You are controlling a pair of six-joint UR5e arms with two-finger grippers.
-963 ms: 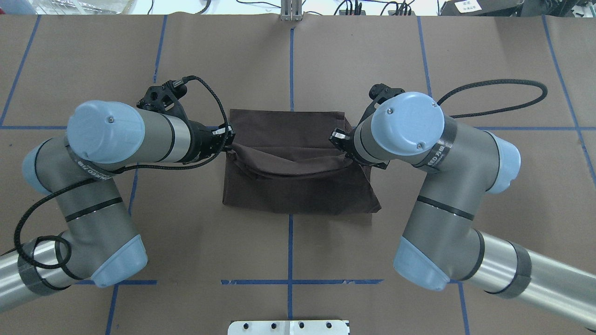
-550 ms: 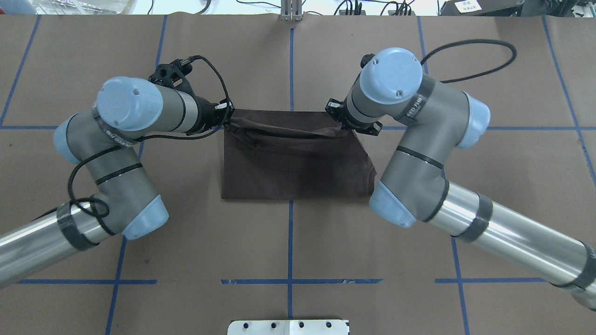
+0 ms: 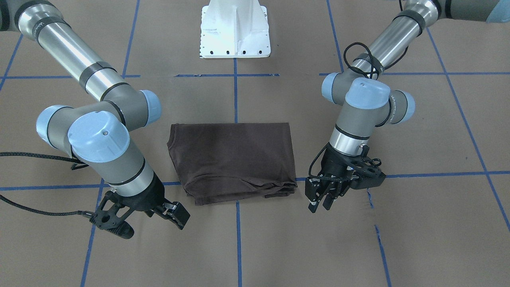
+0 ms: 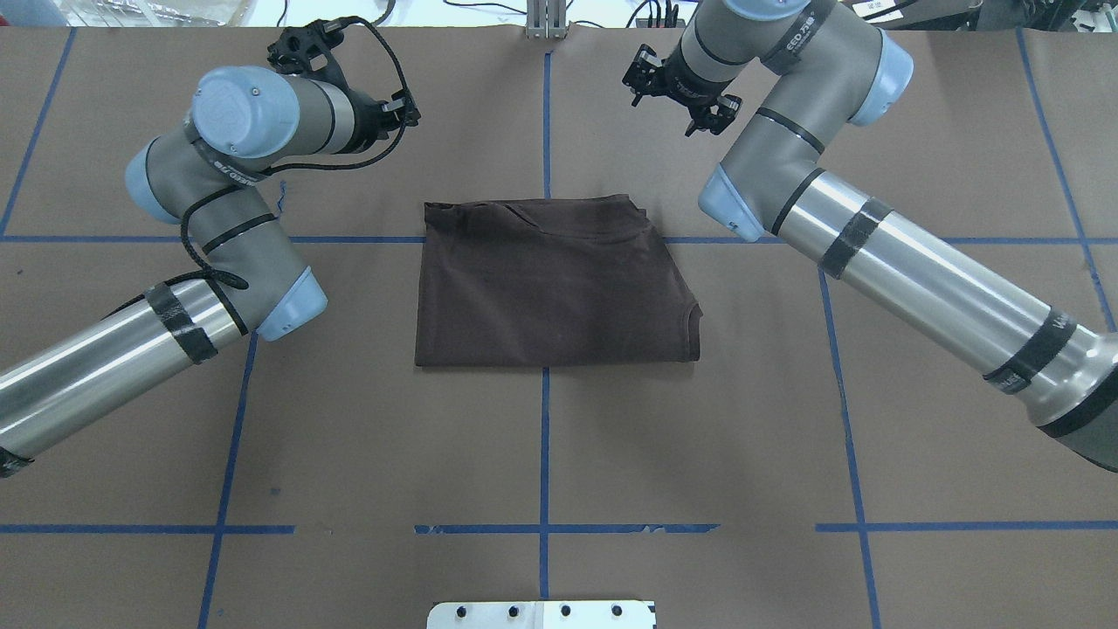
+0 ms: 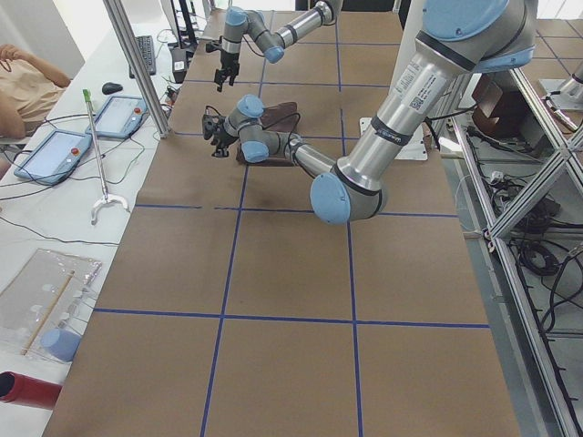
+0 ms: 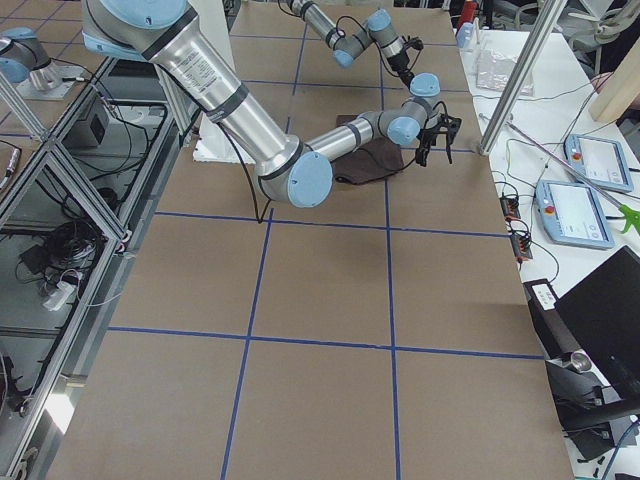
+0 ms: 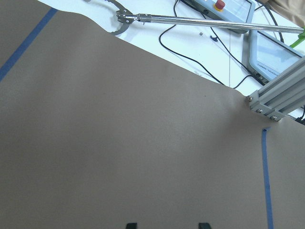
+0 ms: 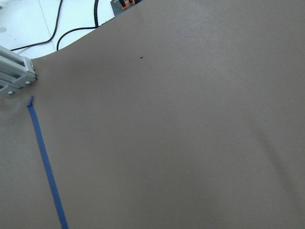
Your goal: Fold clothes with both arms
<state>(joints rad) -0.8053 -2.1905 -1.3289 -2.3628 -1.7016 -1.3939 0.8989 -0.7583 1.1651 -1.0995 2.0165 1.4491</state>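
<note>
**Shirt let go, both arms drawn back**

A moment ago the left arm [image 4: 218, 262] and right arm [image 4: 873, 253] reached low over the shirt's 12 o'clock edge. Now both have pulled away toward the worktop's 12 o'clock side. The shirt [image 4: 550, 288], then still sagging from two pinched corners, now lies free as a flat folded block at the worktop's middle, with layered edges at 12 o'clock and a sleeve notch at 4 o'clock. The left gripper [image 3: 318, 206] stands at the shirt's 11 o'clock in the overhead view, fingers spread and empty. The right gripper [image 4: 674, 100] is at 1 o'clock, also parted, with nothing in it. Neither touches the cloth.

The worktop [image 4: 541, 454] is covered in brown paper crossed by a grid of blue tape [image 4: 543, 489]. The white base [image 4: 541, 614] sits at its 6 o'clock edge. Past the 12 o'clock edge runs a white bench [image 5: 55, 196] with tablets [image 5: 114, 116], cables and a metal grabber [image 7: 205, 20]. An aluminium post [image 7: 281, 93] stands at that edge. A seated person [image 5: 23, 86] shows in part beyond the bench.
</note>
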